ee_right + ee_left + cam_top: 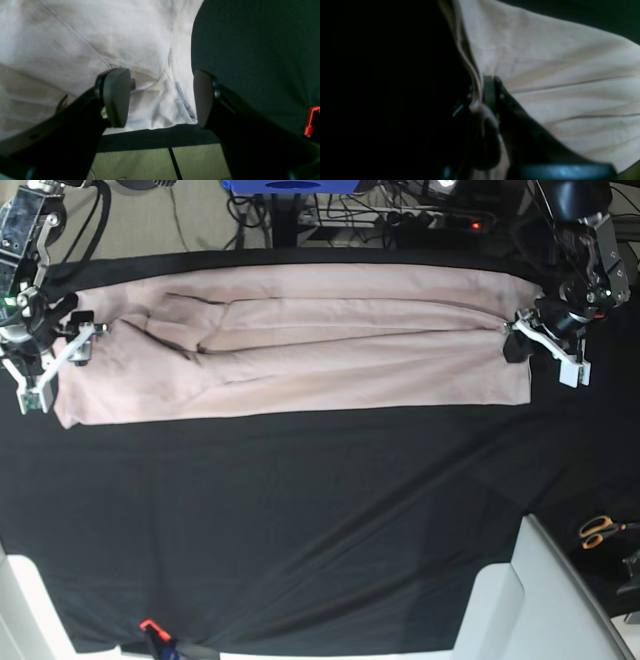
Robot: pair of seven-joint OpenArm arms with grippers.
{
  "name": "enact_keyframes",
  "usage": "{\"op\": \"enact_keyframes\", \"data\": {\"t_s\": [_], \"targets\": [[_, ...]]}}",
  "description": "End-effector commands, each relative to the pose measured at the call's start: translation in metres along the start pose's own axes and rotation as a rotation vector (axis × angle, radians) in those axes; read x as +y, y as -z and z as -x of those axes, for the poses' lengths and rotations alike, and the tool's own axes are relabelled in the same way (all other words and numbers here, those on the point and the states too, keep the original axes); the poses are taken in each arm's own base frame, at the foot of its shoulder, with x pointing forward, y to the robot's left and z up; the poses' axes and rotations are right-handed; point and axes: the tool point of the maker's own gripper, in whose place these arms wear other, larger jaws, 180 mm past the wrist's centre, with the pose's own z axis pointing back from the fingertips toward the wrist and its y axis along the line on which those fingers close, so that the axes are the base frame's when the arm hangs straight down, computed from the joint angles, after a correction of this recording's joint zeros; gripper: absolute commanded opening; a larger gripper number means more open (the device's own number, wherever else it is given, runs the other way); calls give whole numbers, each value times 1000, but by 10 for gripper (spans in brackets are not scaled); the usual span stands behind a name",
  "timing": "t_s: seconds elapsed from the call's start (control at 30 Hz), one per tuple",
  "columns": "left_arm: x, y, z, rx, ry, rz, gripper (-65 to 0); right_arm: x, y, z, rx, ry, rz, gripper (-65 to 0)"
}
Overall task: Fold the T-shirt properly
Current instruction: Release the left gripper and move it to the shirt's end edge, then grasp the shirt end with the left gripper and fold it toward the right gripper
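Note:
The pale pink T-shirt (300,345) lies as a long flat band across the far part of the black tablecloth (300,520). My left gripper (480,100) is shut on a bunched edge of the T-shirt (557,75); in the base view this gripper (518,337) is at the shirt's right end. My right gripper (160,100) is open, its pads (116,97) straddling a hemmed corner of the T-shirt (87,37) near the table edge. In the base view it (70,345) is at the shirt's left end.
Orange-handled scissors (600,530) lie at the right edge. A white object (520,600) stands at the front right. A small red clip (149,625) sits on the front edge of the cloth. Cables (420,215) run behind the table.

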Motion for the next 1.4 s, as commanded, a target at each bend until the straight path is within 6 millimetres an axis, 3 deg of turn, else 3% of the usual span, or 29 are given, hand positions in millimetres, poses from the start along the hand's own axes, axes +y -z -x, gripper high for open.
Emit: {"op": "enact_keyframes", "data": {"t_s": [0.0,0.13,0.23,0.5,0.8,1.13,1.37], "targets": [[-3,-7,-20,-62,26,-6,-650,-7,-4,-11,-40,-5,18,-273],[-32,-24,-37,-139,83,-21,-650,-6,-4,-13,-43,-5,17,-273],[-72,-30,-42,-160,164,42,-650,-5,-4,-14,-44,-7,15,-273],[-165,-18,-19,-130,155,176,-650,-5,-4,-15,-46,-8,14,-273],[-255,6,5,-78,83,324,-650,-7,-4,-14,-46,-4,18,-273],[-297,44,25,30,106,389,-650,-8,-4,-15,-49,-5,19,-273],[-324,59,25,27,94,435,-650,-9,-4,-20,-59,-3,22,-273]]}}
